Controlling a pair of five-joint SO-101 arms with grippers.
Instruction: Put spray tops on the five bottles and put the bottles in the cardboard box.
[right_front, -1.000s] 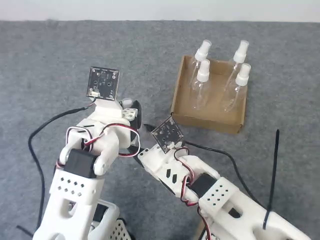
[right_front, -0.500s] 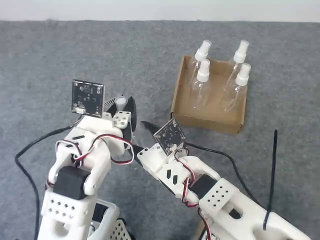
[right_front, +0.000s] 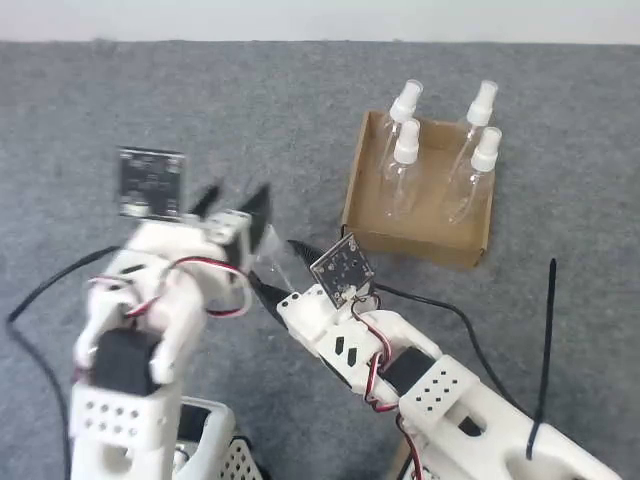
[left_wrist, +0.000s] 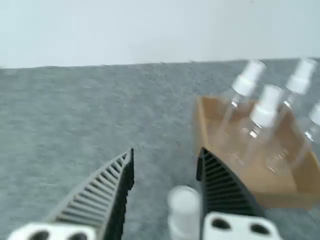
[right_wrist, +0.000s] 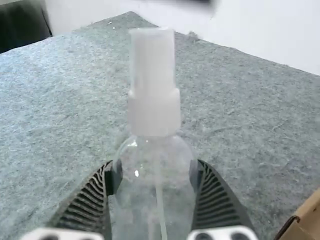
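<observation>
Grey table (right_front: 150, 100) | cardboard box (right_front: 415, 243): four bottles (right_front: 400, 180) | right tool (right_wrist: 154, 172) grasps fifth bottle (right_wrist: 152, 100) | left tool (left_wrist: 166, 155) released

The left gripper (left_wrist: 166, 156) hangs over the grey table (left_wrist: 75, 115), its ridged black fingers (left_wrist: 107, 192) spread wide with a white spray top (left_wrist: 184, 205) between them. Beyond, four capped bottles (left_wrist: 257, 130) lie in a cardboard box (left_wrist: 280, 192) near the table's far edge.

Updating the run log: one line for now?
right gripper: shut on fifth bottle; spray top: on; left gripper: open; cardboard box: four bottles
</observation>
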